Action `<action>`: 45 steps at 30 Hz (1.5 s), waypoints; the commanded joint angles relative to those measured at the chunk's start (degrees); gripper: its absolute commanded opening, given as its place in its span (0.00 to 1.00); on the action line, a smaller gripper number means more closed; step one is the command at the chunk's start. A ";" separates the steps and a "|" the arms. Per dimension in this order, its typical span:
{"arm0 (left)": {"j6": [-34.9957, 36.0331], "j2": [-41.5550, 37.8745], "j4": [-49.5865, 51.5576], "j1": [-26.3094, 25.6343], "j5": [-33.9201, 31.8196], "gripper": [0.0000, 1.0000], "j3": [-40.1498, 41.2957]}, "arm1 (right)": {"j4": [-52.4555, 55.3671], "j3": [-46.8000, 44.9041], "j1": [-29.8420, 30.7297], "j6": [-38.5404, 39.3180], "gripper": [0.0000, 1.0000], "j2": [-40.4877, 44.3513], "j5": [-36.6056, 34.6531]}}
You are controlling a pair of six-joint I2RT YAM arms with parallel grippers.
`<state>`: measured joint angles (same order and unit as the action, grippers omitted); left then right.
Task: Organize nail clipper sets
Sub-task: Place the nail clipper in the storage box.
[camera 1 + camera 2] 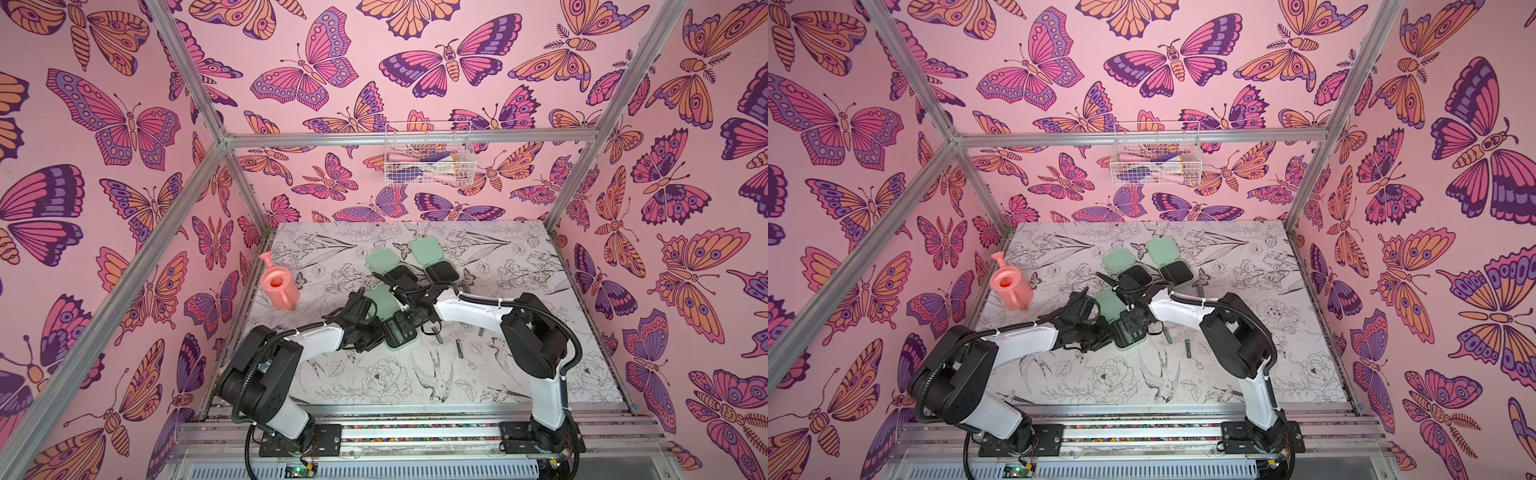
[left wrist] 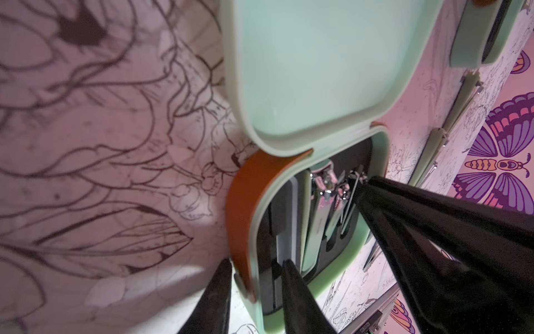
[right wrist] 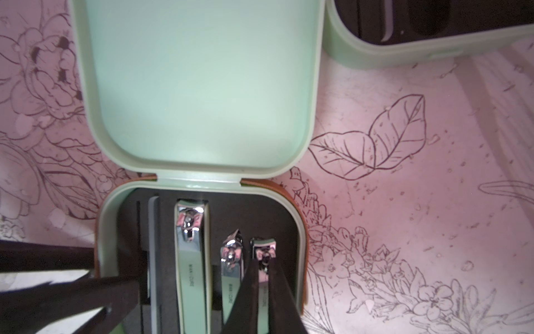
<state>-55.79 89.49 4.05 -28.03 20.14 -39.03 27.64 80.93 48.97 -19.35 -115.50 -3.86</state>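
The right claw (image 3: 265, 269) is pinching the smallest clipper (image 3: 263, 250) between nearly closed fingers and is holding it at the last slot of the open case (image 3: 202, 86), right beneath itself. Whether the clipper is fully seated is not showing. Just beside this claw a middle clipper (image 3: 231, 260) and a big clipper (image 3: 190, 260) are lying in their slots, with a file (image 3: 154, 245) beyond them. The left claw (image 2: 255, 264) is clamping the case's side wall partly shut, with one finger inside the tray and one outside on the orange band (image 2: 245, 208).

The step seems to be seating that clipper. It is calling for keeping the clipper parallel to its neighbours, pressing straight down until it is lying flush, and opening only then. The left claw's hold is mattering too, since a light case is likely to skate.

The table (image 1: 374, 382) is wearing a pale, smooth-looking sheet drawn with flowers and birds. Near the right claw's outer side, loose tools (image 1: 459, 348) are waiting on it. Beyond both claws, two more open cases (image 1: 384, 259) are lying side by side. A pink watering can (image 1: 279, 286) is standing apart, past the left claw. Butterfly-papered walls (image 1: 124, 124) are closing in the space, and a wire basket (image 1: 430, 153) is hanging high on the back one.
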 commanded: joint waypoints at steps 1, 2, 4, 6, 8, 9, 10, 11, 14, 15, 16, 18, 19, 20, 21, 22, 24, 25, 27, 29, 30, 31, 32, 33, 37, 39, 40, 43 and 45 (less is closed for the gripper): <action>-0.08 1.78 2.17 -0.09 -0.28 0.33 1.85 | 3.13 -0.62 1.48 -1.11 0.11 -2.31 1.92; -0.05 1.74 2.06 -0.09 -0.28 0.33 1.83 | 3.13 -0.69 1.54 -1.17 0.11 -2.38 1.92; -0.07 1.74 2.04 -0.09 -0.28 0.33 1.76 | 3.21 -0.79 1.65 -1.34 0.11 -2.68 1.93; -0.14 1.90 1.96 -0.10 -0.28 0.33 1.78 | 3.31 -0.78 1.82 -1.46 0.11 -2.95 2.01; -0.09 1.91 1.96 -0.09 -0.19 0.33 1.78 | 3.42 -0.77 2.08 -1.54 0.11 -3.32 1.93; -0.15 1.92 1.95 -0.09 -0.24 0.33 1.71 | 3.39 -0.78 2.25 -1.65 0.11 -3.63 1.92; -0.17 2.00 1.91 -0.09 -0.20 0.33 1.67 | 3.39 -0.80 2.35 -1.81 0.11 -3.75 1.82; -0.19 2.00 1.91 -0.09 -0.12 0.33 1.72 | 3.47 -0.80 2.43 -1.96 0.11 -4.00 1.84; -0.14 2.00 1.90 -0.09 -0.10 0.33 1.67 | 3.78 -0.78 2.61 -2.58 0.11 -4.46 1.76; -0.14 2.00 1.92 -0.09 -0.13 0.33 1.67 | 3.95 -0.78 2.62 -2.83 0.11 -4.70 1.75; -0.18 2.00 1.88 -0.09 -0.10 0.33 1.73 | 4.13 -0.62 2.70 -3.16 0.11 -4.81 1.68; -0.20 2.01 1.83 -0.09 -0.10 0.33 1.67 | 4.52 -0.55 2.80 -3.65 0.11 -5.04 1.40; -0.20 2.02 1.83 -0.09 -0.15 0.33 1.67 | 4.62 -0.51 2.80 -4.02 0.11 -5.25 1.35; -0.20 1.92 1.79 -0.09 -0.10 0.33 1.74 | 4.79 -0.51 2.80 -4.25 0.11 -5.38 1.27; -0.13 1.91 1.78 -0.09 -0.10 0.33 1.80 | 5.01 -0.39 2.80 -4.54 0.11 -5.54 1.21; -0.17 1.96 1.83 -0.09 -0.12 0.33 1.80 | 5.14 -0.31 2.80 -4.75 0.11 -5.76 1.22; -0.19 1.92 1.75 -0.09 -0.13 0.33 1.80 | 5.40 -0.13 2.88 -5.32 0.10 -5.87 1.27; -0.20 1.91 1.71 -0.09 -0.10 0.33 1.83 | 5.41 -0.01 3.02 -5.51 0.09 -6.09 1.35; -0.15 2.00 1.72 -0.09 -0.10 0.33 1.70 | 5.49 0.18 3.23 -5.95 0.09 -6.22 1.40; -0.19 2.14 1.66 -0.09 -0.02 0.33 1.68 | 5.58 0.44 3.50 -6.07 0.08 -6.25 1.57; -0.20 2.09 1.58 -0.09 -0.01 0.33 1.68 | 5.57 0.54 3.59 -6.28 0.08 -6.16 1.61; -0.20 2.09 1.58 -0.11 -0.01 0.33 1.68 | 5.52 0.62 3.67 -6.42 0.08 -6.02 1.66; -0.17 2.09 1.61 -0.09 -0.02 0.33 1.72 | 5.45 0.71 3.73 -6.61 0.07 -6.05 1.81; -0.15 2.18 1.59 -0.09 -0.01 0.33 1.76 | 5.41 0.83 3.84 -6.84 0.07 -5.98 1.97; -0.28 2.23 1.57 -0.09 -0.07 0.33 1.76 | 5.15 1.31 4.36 -7.59 0.06 -6.12 3.57; -0.23 2.09 1.50 -0.09 0.06 0.33 1.76 | 5.15 1.33 4.45 -7.80 0.08 -5.85 3.64; -0.22 2.00 1.49 -0.12 0.07 0.33 1.85 | 5.28 1.37 4.38 -7.80 0.10 -5.42 3.37; -0.20 1.90 1.52 -0.09 0.06 0.33 1.94 | 6.55 2.40 4.38 -7.03 0.17 -3.85 1.79; -0.19 1.74 1.52 -0.09 0.04 0.33 1.95 | 7.63 3.63 4.38 -6.24 0.19 -2.86 0.86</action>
<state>-55.96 89.71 3.38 -28.03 20.56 -38.96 31.73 83.74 51.64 -25.50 -117.01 -6.46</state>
